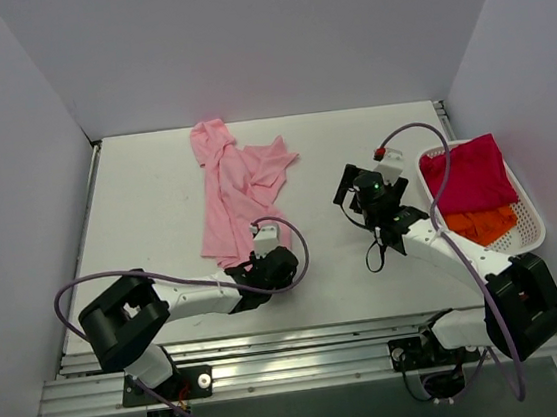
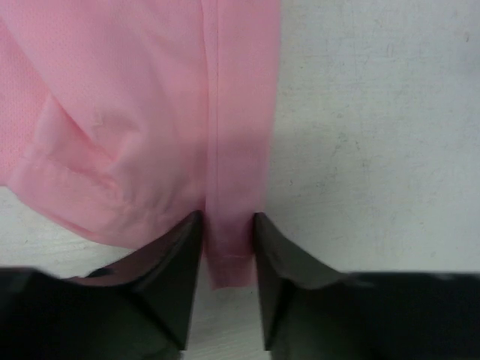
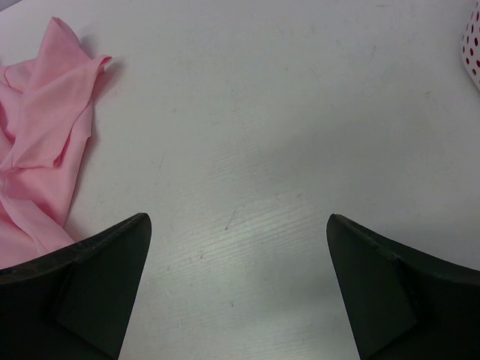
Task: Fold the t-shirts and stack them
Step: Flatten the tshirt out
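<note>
Pink t-shirt (image 1: 234,188) lies crumpled mid-table, its near hem between the fingers of the closing left gripper (image 2: 227,225), the right gripper (image 3: 236,221) spread empty; magenta-red shirt (image 1: 471,171) and orange shirt (image 1: 482,224) wait in the basket (image 1: 534,225), nothing yet folded or stacked.

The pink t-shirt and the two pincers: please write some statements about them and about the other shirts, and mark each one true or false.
1. The left pincer is closing on an edge of the pink t-shirt. True.
2. The right pincer holds the pink t-shirt. False: it is open over the bare table, with nothing between its fingers.
3. The magenta-red t-shirt lies in the white basket. True.
4. The orange t-shirt lies on the table beside the pink one. False: it is in the basket, next to the magenta-red one.
5. The pink t-shirt is neatly folded. False: it lies rumpled in a long strip.
</note>
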Controlling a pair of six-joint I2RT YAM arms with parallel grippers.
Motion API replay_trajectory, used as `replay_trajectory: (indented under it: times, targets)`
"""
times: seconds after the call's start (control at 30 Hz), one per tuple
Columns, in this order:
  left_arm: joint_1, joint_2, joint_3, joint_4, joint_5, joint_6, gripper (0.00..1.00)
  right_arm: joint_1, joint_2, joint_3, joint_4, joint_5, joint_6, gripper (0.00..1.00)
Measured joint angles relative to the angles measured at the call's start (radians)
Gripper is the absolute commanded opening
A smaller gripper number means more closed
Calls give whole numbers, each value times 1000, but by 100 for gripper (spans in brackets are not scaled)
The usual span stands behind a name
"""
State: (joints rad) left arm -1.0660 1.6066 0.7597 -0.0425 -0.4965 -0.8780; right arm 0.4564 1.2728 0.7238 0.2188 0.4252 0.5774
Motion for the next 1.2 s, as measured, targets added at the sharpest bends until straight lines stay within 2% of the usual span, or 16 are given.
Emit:
replay_trajectory:
  times: [0.07,0.1,0.2,0.43,0.57,0.7,0.8,1.0,1.2]
  targets:
    - [0,8,0,0,-1,0,26,-1,2,0,-1,0,0,100]
    - [0,11,2,0,-2,-3,14,-3,2,0,0,0,0,100]
    - [0,15,5,-2,-2,-6,2,-5,2,0,-1,1,1,100]
    - [0,-42,-8,-57,-27,-6,2,-11,32,18,-17,7,3,100]
    - [0,-255,-80,-169,-98,-20,2,-11,52,73,-48,-16,26,100]
    - [4,-499,-146,-254,-166,-27,2,-10,96,130,-1,-103,82,99]
    - [15,-586,-179,-286,-191,-20,2,-7,247,232,62,-192,125,97]
    - [28,-613,-213,-327,-190,-8,2,25,613,486,141,-305,169,95]
    - [28,-614,-213,-343,-190,-10,2,27,835,639,152,-357,183,94]
